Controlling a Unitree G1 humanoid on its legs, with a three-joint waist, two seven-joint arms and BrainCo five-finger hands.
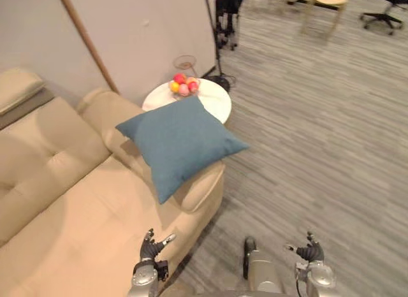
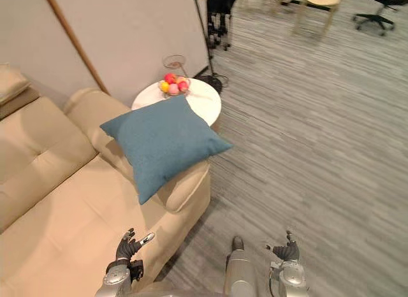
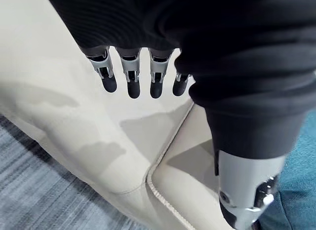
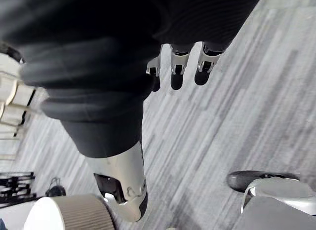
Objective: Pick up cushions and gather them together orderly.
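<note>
A blue square cushion (image 1: 180, 143) leans tilted on the rounded armrest (image 1: 197, 185) of the cream sofa (image 1: 70, 201), its upper corner against the round table. A sliver of that blue cushion (image 3: 296, 190) shows in the left wrist view. My left hand (image 1: 153, 249) hovers low over the sofa seat's front edge, fingers straight and holding nothing. My right hand (image 1: 310, 252) hangs over the grey floor to the right, fingers relaxed and empty. Both hands are well short of the cushion.
A round white side table (image 1: 210, 101) with a bowl of coloured fruit (image 1: 183, 85) stands behind the armrest by the wall. An upright wooden strip runs up the wall. Chairs (image 1: 325, 7) stand far back. Grey carpet (image 1: 319, 150) lies open to the right.
</note>
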